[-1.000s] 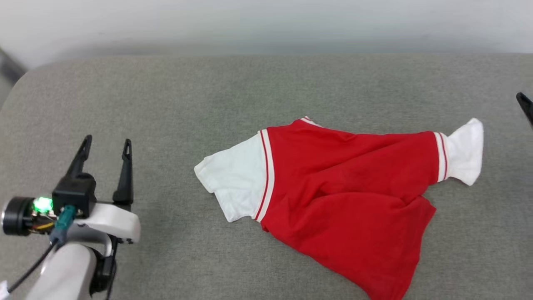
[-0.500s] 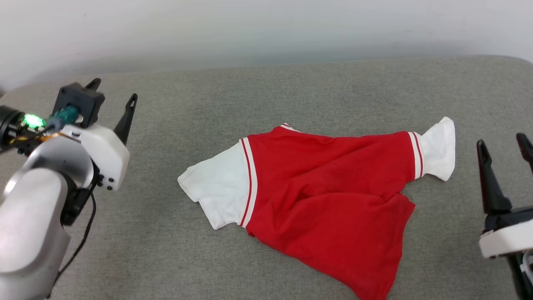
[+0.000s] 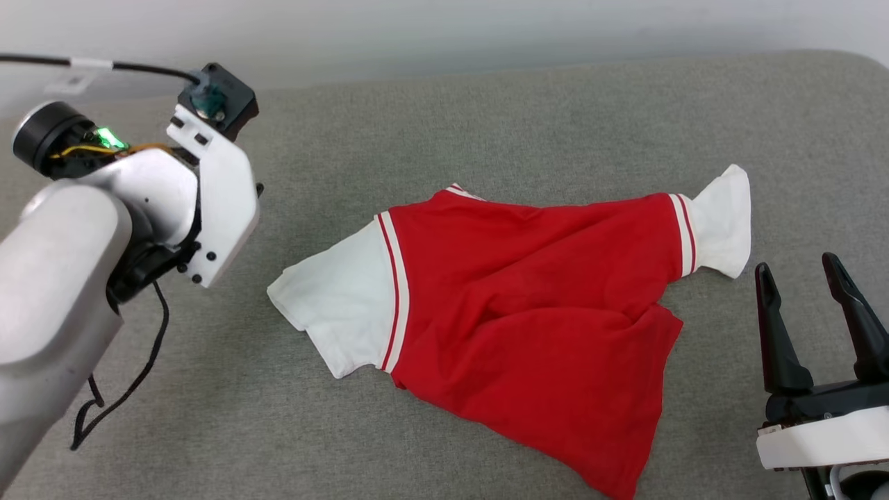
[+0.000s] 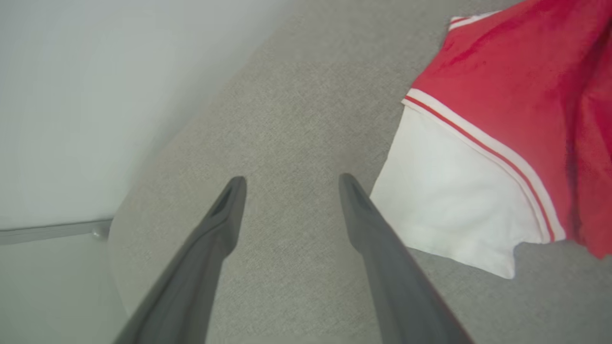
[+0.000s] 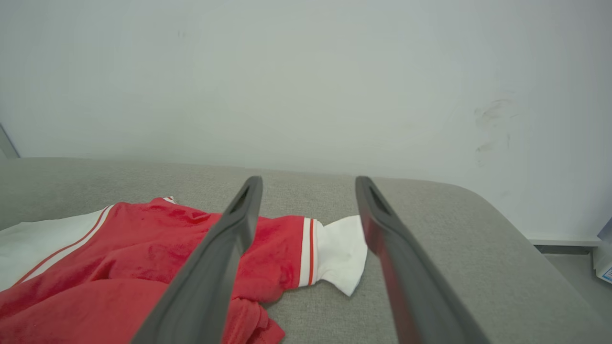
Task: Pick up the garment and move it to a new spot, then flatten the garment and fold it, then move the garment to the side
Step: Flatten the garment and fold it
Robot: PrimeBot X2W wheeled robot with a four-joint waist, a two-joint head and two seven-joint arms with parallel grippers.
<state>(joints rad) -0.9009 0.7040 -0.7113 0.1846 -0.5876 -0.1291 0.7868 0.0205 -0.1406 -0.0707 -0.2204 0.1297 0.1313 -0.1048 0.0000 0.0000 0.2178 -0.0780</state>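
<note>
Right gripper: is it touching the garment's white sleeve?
Apart. In the head view, bare grey cushion shows between the right gripper and the garment's nearest white sleeve.

A grey fabric-covered surface (image 3: 528,118) with rounded corners lay flat. Behind its far edge rose a plain pale wall (image 3: 444,28), faintly marked by scuffs (image 5: 492,119) above one rounded corner; a skirting strip (image 5: 554,241) ran beyond that corner.

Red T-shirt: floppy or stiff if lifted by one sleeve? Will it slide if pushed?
Likely floppy: the garment lies creased and bunched, so it should drape from a pinch. Probably light: its folds look thin. Pushed, it would likely bunch rather than slide, since the grey surface looks textured.
</note>
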